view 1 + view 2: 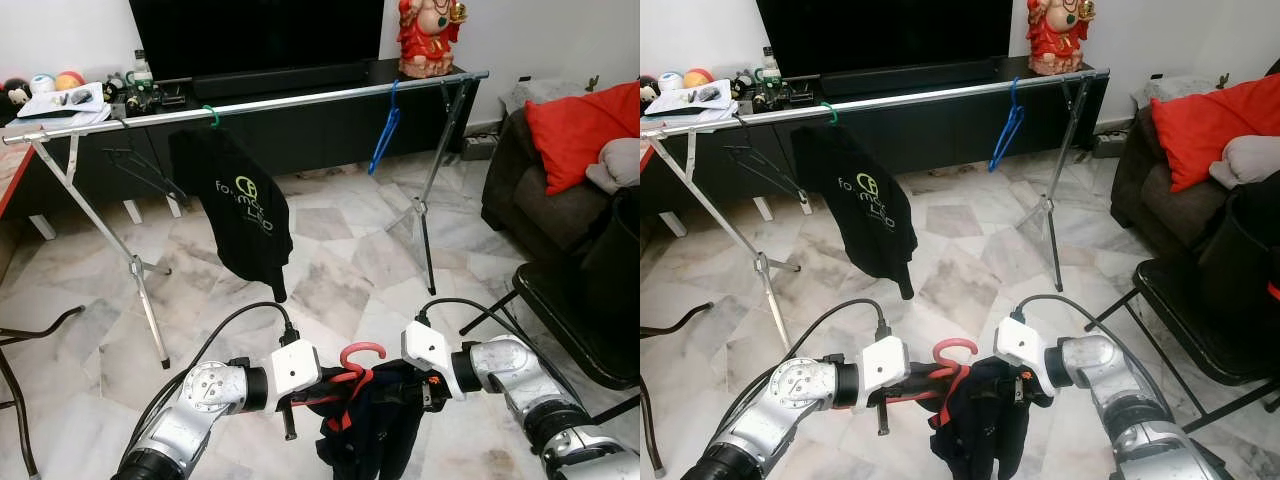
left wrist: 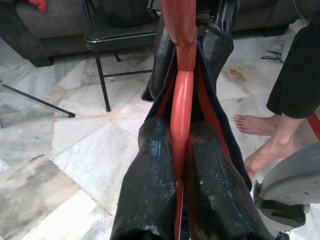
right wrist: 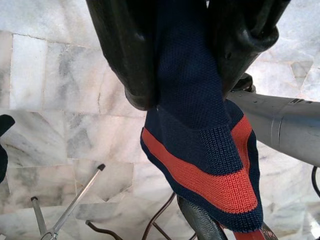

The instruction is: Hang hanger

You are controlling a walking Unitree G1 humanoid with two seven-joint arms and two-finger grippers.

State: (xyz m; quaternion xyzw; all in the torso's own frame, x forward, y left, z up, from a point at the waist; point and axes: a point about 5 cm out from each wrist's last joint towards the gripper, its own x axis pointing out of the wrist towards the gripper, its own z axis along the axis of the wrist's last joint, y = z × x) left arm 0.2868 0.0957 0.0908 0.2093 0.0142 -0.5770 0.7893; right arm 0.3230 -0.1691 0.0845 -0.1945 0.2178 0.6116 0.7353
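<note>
Your left tool is clamped on the red hanger; your right tool pinches its shirt. The rail is well ahead, so hanging remains.

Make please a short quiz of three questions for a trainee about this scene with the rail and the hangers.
1. True or false: the left gripper is shut on the red hanger.
2. What hangs on the rail besides the black shirt? A) a blue hanger B) a towel C) a bag
3. Fill in: the right gripper pinches the ______ with a red stripe.

Key:
1. True
2. A, the blue hanger
3. Dark blue garment
</note>
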